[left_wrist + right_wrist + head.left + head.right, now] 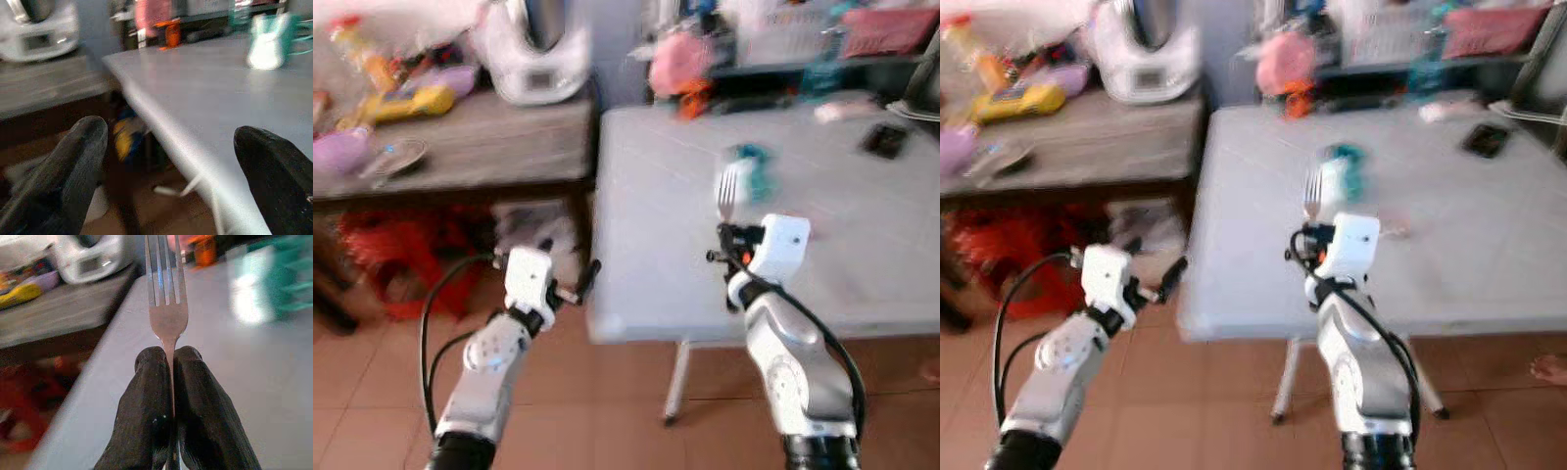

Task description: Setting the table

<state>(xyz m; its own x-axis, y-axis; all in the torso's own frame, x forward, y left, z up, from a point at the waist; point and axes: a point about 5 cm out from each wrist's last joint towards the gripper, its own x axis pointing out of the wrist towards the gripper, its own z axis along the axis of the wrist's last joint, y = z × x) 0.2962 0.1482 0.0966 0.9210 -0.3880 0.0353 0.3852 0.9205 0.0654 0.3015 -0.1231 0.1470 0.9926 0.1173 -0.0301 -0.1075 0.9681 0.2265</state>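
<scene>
The right gripper (168, 377) pinched a fork (166, 289) level over the near edge of the white table (656, 196), a blurred teal-and-white object (1342, 171), possibly a holder, beyond it, while the left gripper (171, 147) hung wide open beside a cluttered wooden bench (489, 147).

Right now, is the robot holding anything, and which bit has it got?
The right gripper holds a silver metal fork by its handle just below the tines, which point forward. The left gripper is open, holding nothing.
</scene>
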